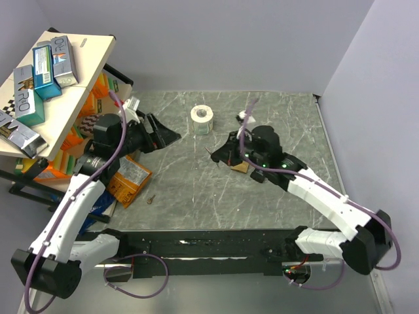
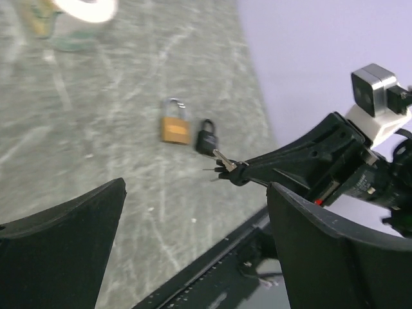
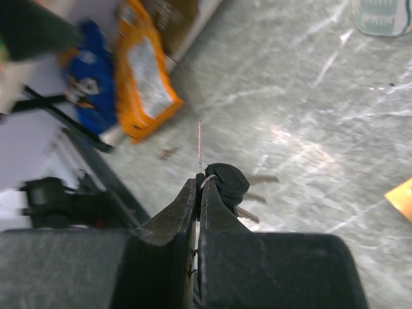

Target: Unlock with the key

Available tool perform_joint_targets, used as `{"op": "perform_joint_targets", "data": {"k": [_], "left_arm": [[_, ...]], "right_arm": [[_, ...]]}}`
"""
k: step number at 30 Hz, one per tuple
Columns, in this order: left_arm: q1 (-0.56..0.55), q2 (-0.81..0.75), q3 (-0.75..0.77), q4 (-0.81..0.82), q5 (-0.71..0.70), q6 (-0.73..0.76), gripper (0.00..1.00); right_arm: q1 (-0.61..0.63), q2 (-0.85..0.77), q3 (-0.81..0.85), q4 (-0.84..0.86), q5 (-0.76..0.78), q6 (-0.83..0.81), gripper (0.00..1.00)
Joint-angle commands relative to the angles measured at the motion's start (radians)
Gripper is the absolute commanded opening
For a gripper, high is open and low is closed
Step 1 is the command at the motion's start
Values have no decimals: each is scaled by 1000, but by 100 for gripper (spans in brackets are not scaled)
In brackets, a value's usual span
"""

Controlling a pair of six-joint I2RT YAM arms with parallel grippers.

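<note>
The key (image 3: 226, 181): light, stiff bunch, apt to swing; we judge the black head best to pinch. Right gripper (image 3: 196, 185) clamps it; left gripper (image 2: 196, 187) gapes empty

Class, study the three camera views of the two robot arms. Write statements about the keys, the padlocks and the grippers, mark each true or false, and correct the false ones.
1. The right gripper is shut on the bunch of silver-bladed keys with black plastic heads. True.
2. The left gripper grips the small brass padlock. False: it is open and empty, and that padlock lies on the grey marbled table.
3. A small black padlock lies beside the brass one. True.
4. The white roll of tape sits on the side shelf. False: it stands on the table.
</note>
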Motion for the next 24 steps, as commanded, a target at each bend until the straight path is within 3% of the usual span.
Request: {"op": "perform_joint_targets", "data": {"k": [1, 5, 12, 17, 24], "left_arm": [[-2, 39, -13, 223, 232, -112, 96], [-3, 57, -44, 335, 318, -222, 97], [-57, 197, 155, -15, 187, -228, 99], [-86, 284, 215, -131, 161, -298, 94], [-98, 320, 241, -196, 156, -308, 90]], "right_arm": [[-26, -86, -54, 162, -108, 158, 0], [-27, -133, -77, 248, -116, 229, 0], [29, -94, 29, 96, 17, 41, 0], [164, -28, 141, 14, 287, -131, 0], [276, 26, 179, 12, 463, -237, 0]]}}
